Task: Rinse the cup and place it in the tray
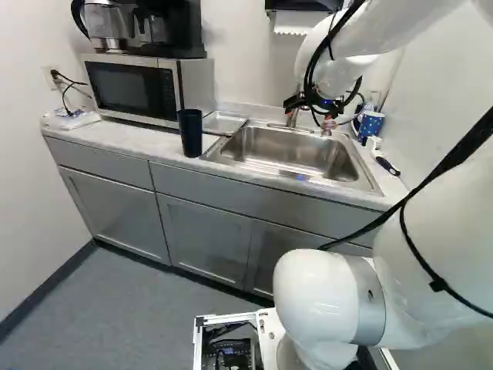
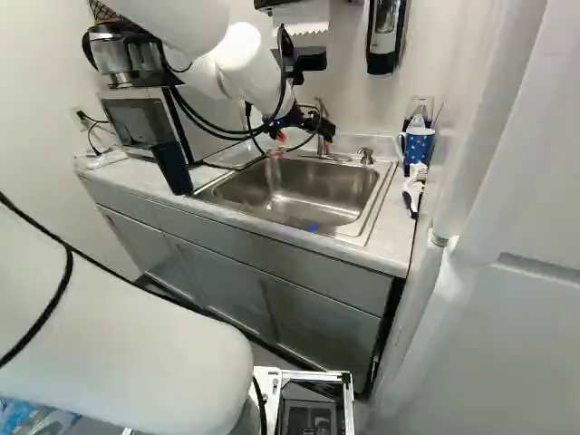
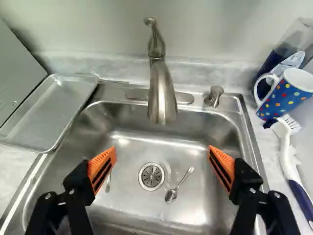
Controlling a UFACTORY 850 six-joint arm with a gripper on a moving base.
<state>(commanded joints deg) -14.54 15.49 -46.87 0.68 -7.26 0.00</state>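
My gripper point(image 2: 279, 145) hangs over the sink in the right base view. Its orange-padded fingers stand wide apart in the wrist view, the gripper point(image 3: 163, 164) open with nothing between them. A blue mug with coloured dots point(image 3: 285, 97) and a white handle is beyond the sink's corner, on the counter; the right base view also shows the mug point(image 2: 418, 148). The shallow metal tray point(image 3: 46, 115) lies on the opposite side of the sink, holding nothing. The steel faucet point(image 3: 162, 93) rises ahead of the gripper, over the sink basin point(image 3: 132, 139).
Spoons point(image 3: 171, 195) lie near the drain point(image 3: 151, 176). A white-and-blue brush point(image 3: 288, 156) and a clear container point(image 3: 288, 49) are near the mug. A tall dark tumbler point(image 1: 190, 132) stands at the counter's front edge, near the microwave point(image 1: 139, 89). The soap pump point(image 3: 213, 96) is beside the faucet.
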